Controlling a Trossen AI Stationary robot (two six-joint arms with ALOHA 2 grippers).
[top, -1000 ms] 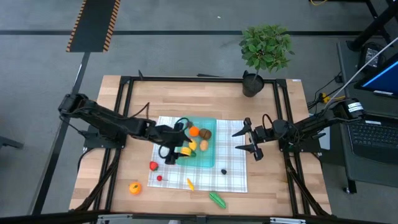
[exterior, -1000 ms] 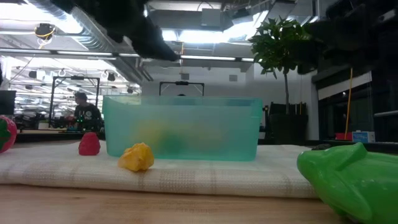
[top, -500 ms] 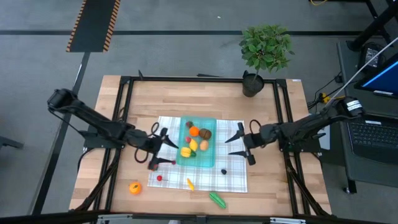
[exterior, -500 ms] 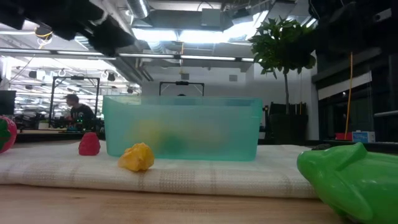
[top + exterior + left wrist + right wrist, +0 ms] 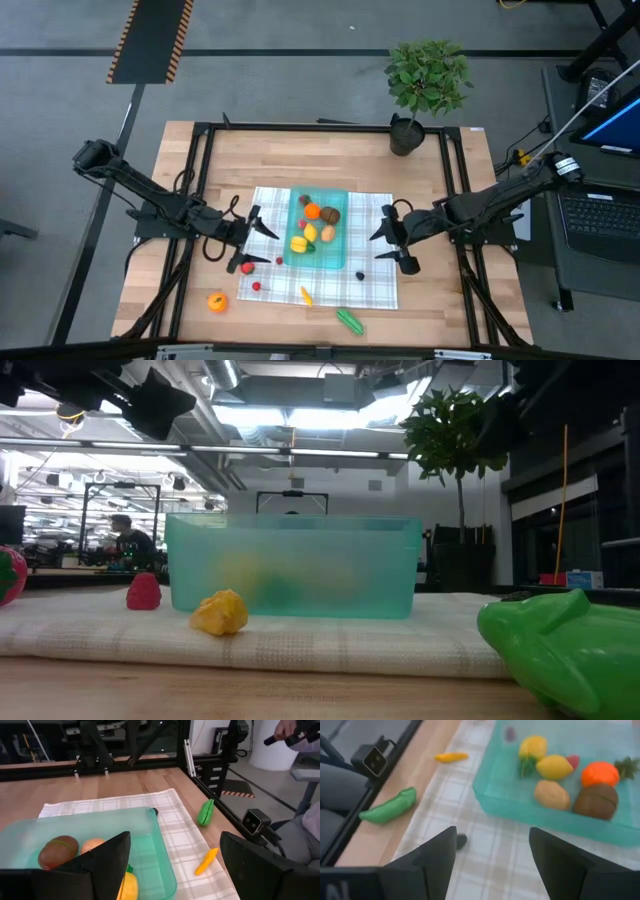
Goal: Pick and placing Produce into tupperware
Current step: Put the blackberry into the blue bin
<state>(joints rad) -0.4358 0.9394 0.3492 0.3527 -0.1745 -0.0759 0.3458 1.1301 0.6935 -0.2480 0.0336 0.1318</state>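
Several tiny toy produce pieces (image 5: 316, 225) lie inside the shallow translucent teal plastic tupperware (image 5: 336, 258). Left gripper (image 5: 243, 240), fingers apart, hovers just left of it; right gripper (image 5: 393, 241), fingers apart, just right.

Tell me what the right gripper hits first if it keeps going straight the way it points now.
Probably the tupperware: the open right gripper points across the checked cloth at its near wall. The small dark piece lies just off that line, though depth is hard to judge.
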